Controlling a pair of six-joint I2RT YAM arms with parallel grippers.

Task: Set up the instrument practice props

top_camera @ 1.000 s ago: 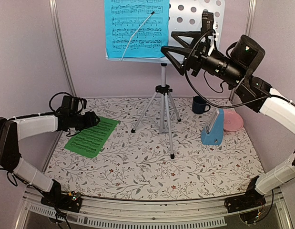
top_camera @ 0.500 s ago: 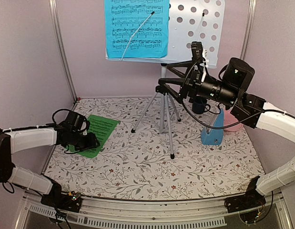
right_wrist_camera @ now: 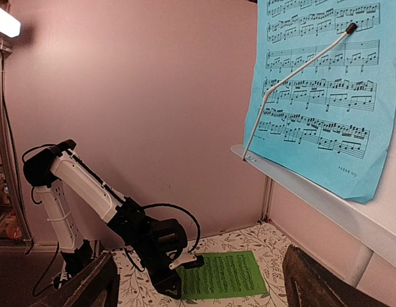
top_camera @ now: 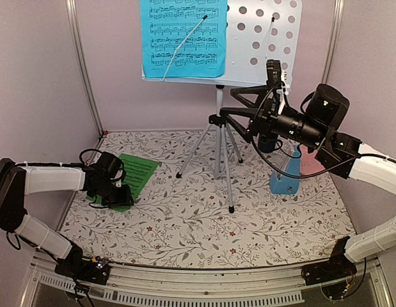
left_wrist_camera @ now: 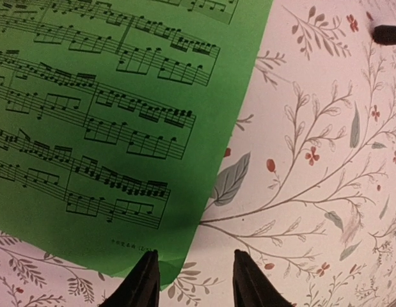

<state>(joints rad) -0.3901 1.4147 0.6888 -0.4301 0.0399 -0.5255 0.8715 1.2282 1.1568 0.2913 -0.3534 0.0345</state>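
Note:
The pale blue-grey perforated music stand (top_camera: 261, 32) stands on its silver tripod (top_camera: 220, 147) at the back. The blue music sheet (top_camera: 183, 38) rests on its left half under a wire holder; it also shows in the right wrist view (right_wrist_camera: 319, 96). The green music sheet (top_camera: 135, 174) lies flat on the table at the left. My left gripper (top_camera: 124, 194) is open and low at the sheet's near end. In the left wrist view (left_wrist_camera: 194, 281) one finger (left_wrist_camera: 143, 281) overlaps the green sheet's (left_wrist_camera: 89, 115) corner. My right gripper (top_camera: 224, 105) is open and empty, in the air below the stand's shelf. The blue metronome (top_camera: 286, 176) stands at the right.
A dark blue mug (top_camera: 269, 142) shows partly behind my right arm. A pink plate (top_camera: 314, 163) lies behind the metronome. The tripod's legs spread across the middle of the floral table (top_camera: 198, 230). Pink walls close in the left, back and right.
My left gripper has moved down and nearer, to the green sheet's near end. My right gripper has dropped from in front of the stand's panel to below its shelf.

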